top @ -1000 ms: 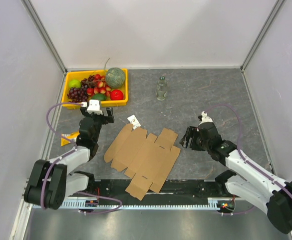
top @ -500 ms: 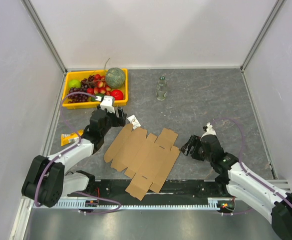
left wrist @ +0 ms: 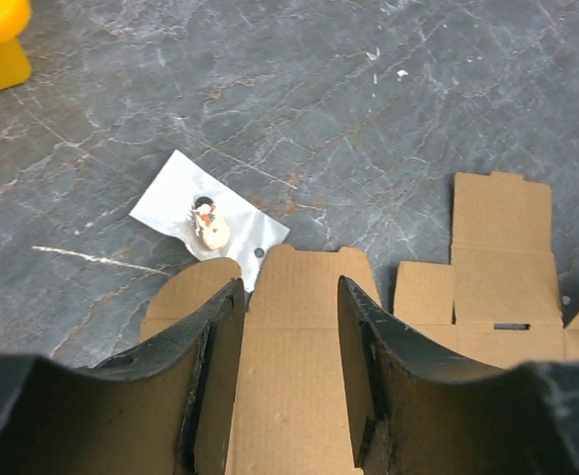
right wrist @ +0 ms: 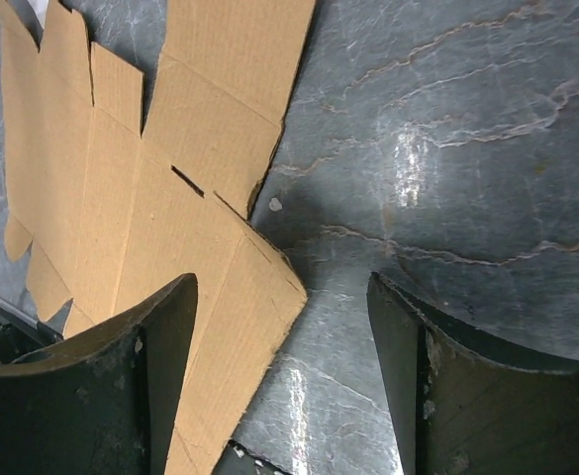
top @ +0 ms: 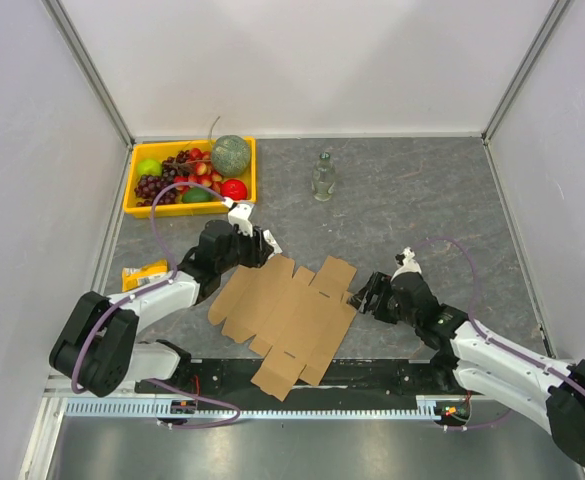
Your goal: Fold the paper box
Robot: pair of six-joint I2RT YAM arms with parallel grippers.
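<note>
Your top view: high above near edge, facing down over whole table (top: 422, 190). Your wrist views: close, both sharing paper box (top: 292, 310).

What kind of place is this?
Probably a lab test booth for robots: plain white walls enclose a table, the left arm and right arm are bolted at its near edge, and props lie out, a yellow fruit tray and a flat paper box.

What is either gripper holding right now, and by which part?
Nothing: left gripper and right gripper are both open, at edges of the cardboard sheet.
</note>
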